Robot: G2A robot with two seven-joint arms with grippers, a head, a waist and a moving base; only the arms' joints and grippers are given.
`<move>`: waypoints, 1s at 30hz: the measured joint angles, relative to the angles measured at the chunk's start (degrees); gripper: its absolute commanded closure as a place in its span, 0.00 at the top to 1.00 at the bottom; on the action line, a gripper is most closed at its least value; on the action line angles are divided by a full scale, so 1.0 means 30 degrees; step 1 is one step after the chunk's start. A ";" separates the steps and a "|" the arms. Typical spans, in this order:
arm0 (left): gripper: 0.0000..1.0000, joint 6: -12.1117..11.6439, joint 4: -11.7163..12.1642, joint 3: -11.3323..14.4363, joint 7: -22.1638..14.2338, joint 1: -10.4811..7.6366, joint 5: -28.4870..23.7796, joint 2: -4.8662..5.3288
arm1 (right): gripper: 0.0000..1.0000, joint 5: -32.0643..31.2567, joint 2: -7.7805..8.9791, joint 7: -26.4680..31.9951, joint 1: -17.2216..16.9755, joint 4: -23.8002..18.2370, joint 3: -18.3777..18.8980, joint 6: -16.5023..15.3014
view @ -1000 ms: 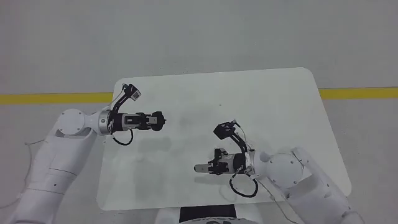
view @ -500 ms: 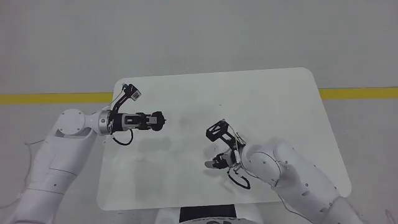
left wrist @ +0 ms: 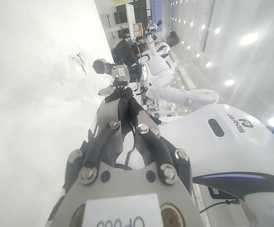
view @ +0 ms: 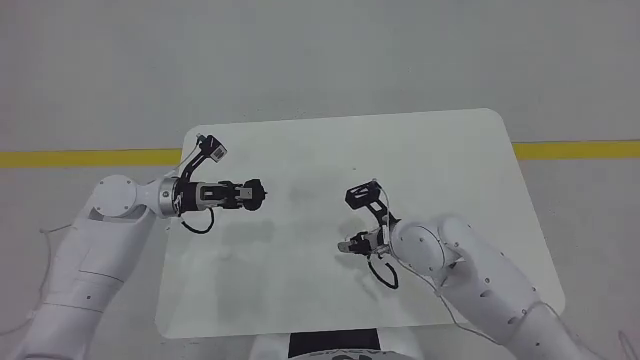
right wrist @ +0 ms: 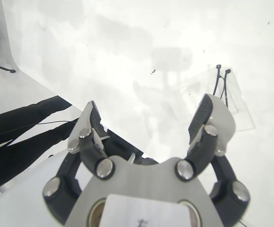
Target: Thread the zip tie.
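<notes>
Zip ties: two black zip ties lie side by side on the worktop, heads at the far end, strips running back toward the right end effector and crossing partly. Both are loose and unthreaded.
Under them: a clear sheet, perhaps a bag, lies flat on the worktop with the ties on or in it; I cannot tell which.
Right end effector: the right end effector hangs above the worktop near the ties, apart from them, its fingers spread wide with nothing between them. One fingertip covers the near ends of the strips in its own wrist view.
Left end effector: the left end effector sits well to the left, above the worktop's left part, fingers drawn together. Whether anything thin is pinched at the dark tips I cannot tell.
Worktop: a white worktop with rounded corners and a few small dark specks.
Step in hand: judged as the pick-up stage. Neither tie is lifted and no tail has entered a head.
Next move calls for: lowering the spread fingers over one tie only, clear of its neighbour, and closing on the thin strip without dragging the sheet. The grip should leave the tail free to feed through the head.
Risk: a flat strip on slick plastic may slide or lift both ties.
</notes>
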 measured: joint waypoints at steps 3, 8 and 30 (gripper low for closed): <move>0.00 0.0000 0.0000 0.0000 0.0000 0.0000 0.0000 0.0000 | 1.00 -0.0533 0.0011 -0.0248 -0.0183 0.0194 -0.0121 -0.0031; 0.00 0.0000 0.0000 0.0000 0.0000 0.0000 0.0000 0.0000 | 1.00 -0.0714 -0.0004 0.0125 -0.0255 -0.0023 -0.0119 0.0503; 0.00 0.0000 0.0000 0.0000 0.0000 0.0000 0.0000 0.0000 | 0.40 -0.3304 -0.0114 0.0164 -0.1727 -0.0133 0.1275 0.0498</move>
